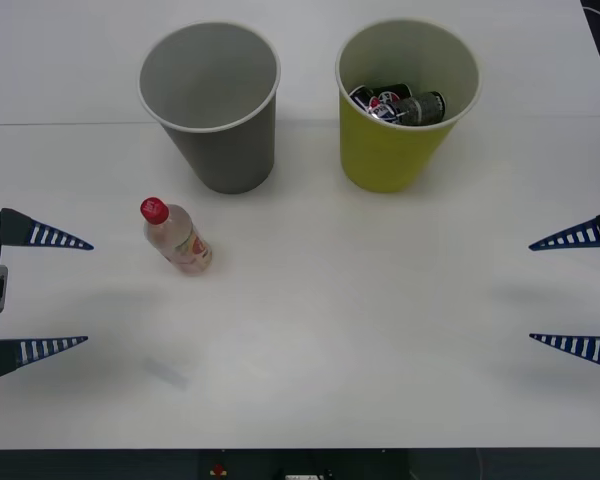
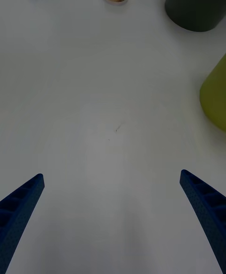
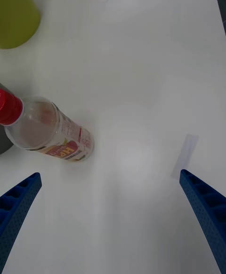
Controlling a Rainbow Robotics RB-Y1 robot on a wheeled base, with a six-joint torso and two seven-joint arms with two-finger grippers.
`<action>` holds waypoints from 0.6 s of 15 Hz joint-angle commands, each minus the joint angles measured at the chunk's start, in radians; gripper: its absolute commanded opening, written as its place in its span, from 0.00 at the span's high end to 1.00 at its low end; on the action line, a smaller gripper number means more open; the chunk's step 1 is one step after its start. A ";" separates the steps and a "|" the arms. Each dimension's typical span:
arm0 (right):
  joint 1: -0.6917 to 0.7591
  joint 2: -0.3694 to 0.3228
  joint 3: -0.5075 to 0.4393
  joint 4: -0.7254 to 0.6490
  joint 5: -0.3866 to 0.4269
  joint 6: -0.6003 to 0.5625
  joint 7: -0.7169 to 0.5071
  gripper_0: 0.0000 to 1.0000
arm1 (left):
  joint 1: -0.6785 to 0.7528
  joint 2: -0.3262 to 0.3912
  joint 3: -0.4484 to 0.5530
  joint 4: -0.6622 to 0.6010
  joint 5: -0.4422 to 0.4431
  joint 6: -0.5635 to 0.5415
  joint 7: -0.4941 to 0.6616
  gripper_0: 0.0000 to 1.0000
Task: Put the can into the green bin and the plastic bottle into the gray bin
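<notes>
Bottle [image 1: 177,237] upright nr gray bin [image 1: 212,104], can [image 1: 400,105] in green bin [image 1: 404,103]; both grippers' fingers spread

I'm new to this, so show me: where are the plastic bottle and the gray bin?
plastic bottle [image 1: 179,238], front view, on its label.
gray bin [image 1: 225,150], front view, on its outer wall.

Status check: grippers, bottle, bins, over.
Left gripper and right gripper open, empty. Plastic bottle upright before gray bin. Can in green bin. Path clear.
</notes>
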 commanded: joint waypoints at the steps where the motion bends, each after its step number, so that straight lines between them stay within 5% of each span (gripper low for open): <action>1: 0.000 0.000 0.000 0.000 0.000 0.000 0.000 0.00 | 0.000 0.000 0.000 0.000 0.000 0.000 0.000 0.00; 9: 0.000 0.000 0.000 0.000 0.000 0.000 0.000 0.00 | 0.024 -0.027 -0.006 0.024 0.016 0.030 -0.005 0.00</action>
